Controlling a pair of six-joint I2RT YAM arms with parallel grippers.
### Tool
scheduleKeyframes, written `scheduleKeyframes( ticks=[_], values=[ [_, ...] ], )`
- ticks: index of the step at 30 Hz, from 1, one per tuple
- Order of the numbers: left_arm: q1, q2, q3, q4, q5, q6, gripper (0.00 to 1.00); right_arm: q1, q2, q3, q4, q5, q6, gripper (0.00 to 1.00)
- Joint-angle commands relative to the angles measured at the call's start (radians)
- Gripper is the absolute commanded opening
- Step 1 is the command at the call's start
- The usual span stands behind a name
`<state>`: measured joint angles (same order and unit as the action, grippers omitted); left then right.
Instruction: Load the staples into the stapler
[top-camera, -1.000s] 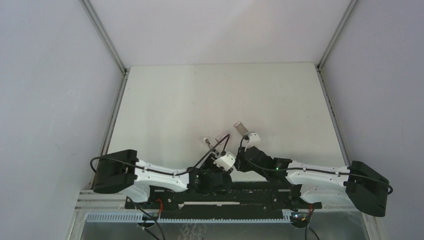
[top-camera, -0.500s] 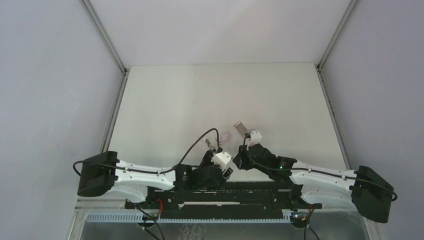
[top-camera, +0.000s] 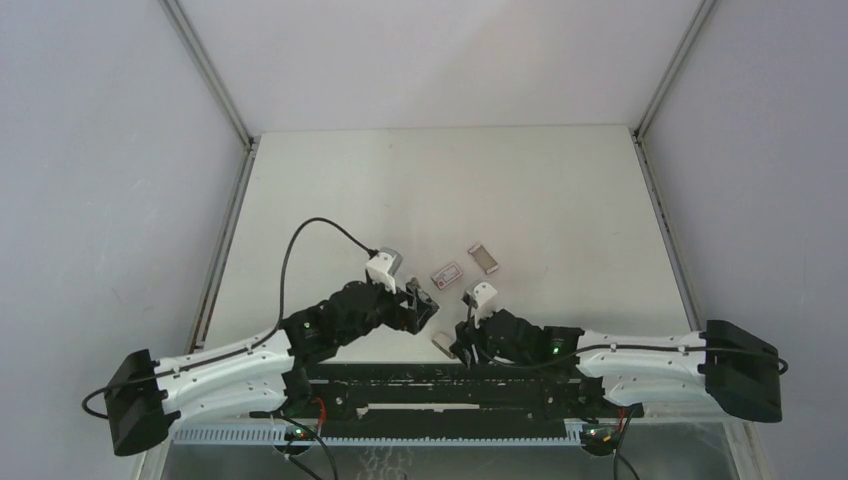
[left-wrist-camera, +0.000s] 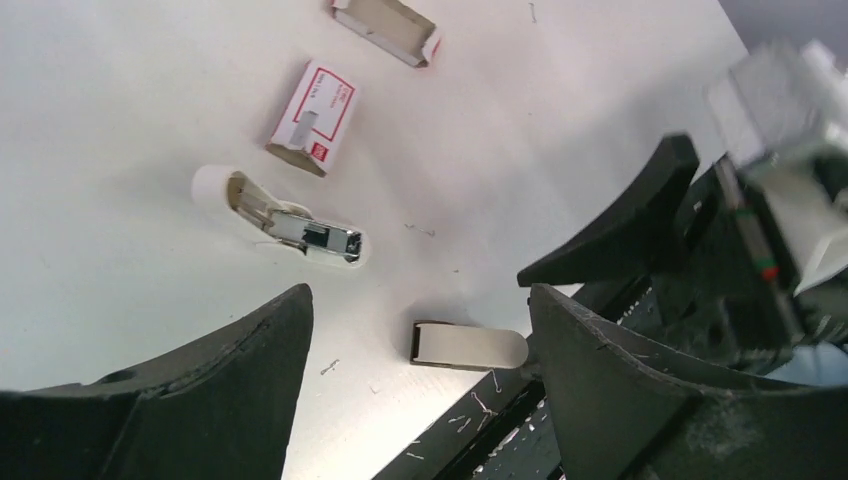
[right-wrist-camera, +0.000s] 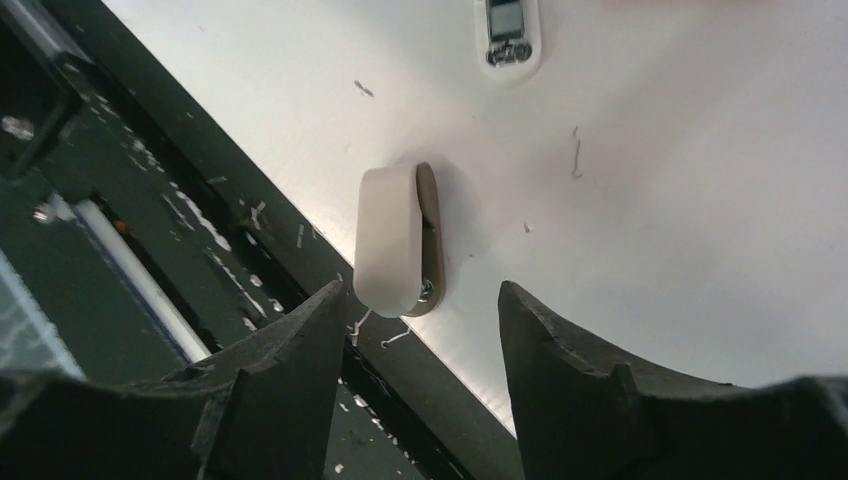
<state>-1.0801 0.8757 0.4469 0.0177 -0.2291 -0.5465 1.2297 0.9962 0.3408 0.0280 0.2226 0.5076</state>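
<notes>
While the staples box (left-wrist-camera: 313, 118) is lying flat on the table (left-wrist-camera: 120, 150), just beside the opened white stapler (left-wrist-camera: 280, 220) and near the grey tray (left-wrist-camera: 388, 18), nothing is being gripped: the left gripper (left-wrist-camera: 415, 300) is being held above them with jaws apart, and the right gripper (right-wrist-camera: 420, 295) is being held, jaws apart, over a white curved piece (right-wrist-camera: 395, 240).

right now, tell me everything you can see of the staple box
The staple box is a small flat rectangular carton, cardboard by its look, pink-red at the edges, with a white label carrying a red mark and print too fine to read. It lies flat, label up, on the white table, angled to the table's edge. The end nearest the stapler looks open and brown inside. Its grey tray lies apart, slid out. Nothing but the table touches it.
</notes>
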Motion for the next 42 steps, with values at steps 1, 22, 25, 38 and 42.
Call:
scheduleKeyframes(
  ticks=[1, 22, 25, 38, 42],
  values=[
    [0.101, -0.018, -0.024, -0.017, 0.174, -0.1, 0.83, 0.048, 0.09, 0.047, 0.064, 0.066, -0.039, 0.57],
    [0.222, -0.063, -0.098, -0.007, 0.242, -0.228, 0.83, 0.158, 0.374, 0.186, -0.007, 0.178, -0.099, 0.44],
    [0.225, -0.061, -0.106, -0.006, 0.247, -0.234, 0.83, 0.159, 0.398, 0.196, -0.022, 0.179, -0.112, 0.41],
    [0.229, -0.115, -0.238, 0.211, 0.415, -0.454, 0.75, 0.148, 0.302, 0.191, 0.08, 0.141, -0.237, 0.14],
    [0.229, -0.133, -0.288, 0.251, 0.455, -0.518, 0.71, 0.141, 0.228, 0.157, 0.174, 0.106, -0.289, 0.13]
  ],
)
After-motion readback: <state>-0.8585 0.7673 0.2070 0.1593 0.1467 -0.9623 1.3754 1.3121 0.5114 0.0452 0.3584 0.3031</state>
